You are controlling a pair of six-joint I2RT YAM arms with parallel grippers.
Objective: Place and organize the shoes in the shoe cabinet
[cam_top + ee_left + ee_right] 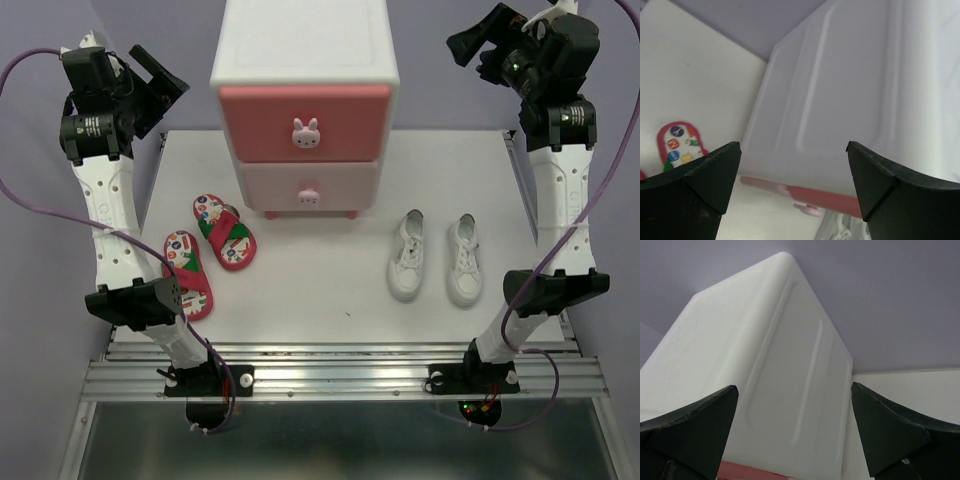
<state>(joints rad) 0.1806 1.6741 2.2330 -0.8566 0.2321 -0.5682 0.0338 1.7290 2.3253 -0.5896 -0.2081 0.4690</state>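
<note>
The white shoe cabinet (305,45) stands at the back middle, with a darker pink upper drawer (305,122) and a paler pink lower drawer (310,185), both closed, each with a bunny knob. Two red sandals (224,231) (187,273) lie on the table to its left front. Two white sneakers (407,255) (464,259) lie to its right front. My left gripper (165,82) is raised at the cabinet's left side, open and empty. My right gripper (470,40) is raised at its right side, open and empty. The cabinet's sides fill the left wrist view (840,100) and the right wrist view (780,375).
The white table (320,290) ends at a metal rail (340,375) at the front. Purple walls surround the back and sides. A purple cable (30,180) hangs beside the left arm, another (600,200) beside the right arm.
</note>
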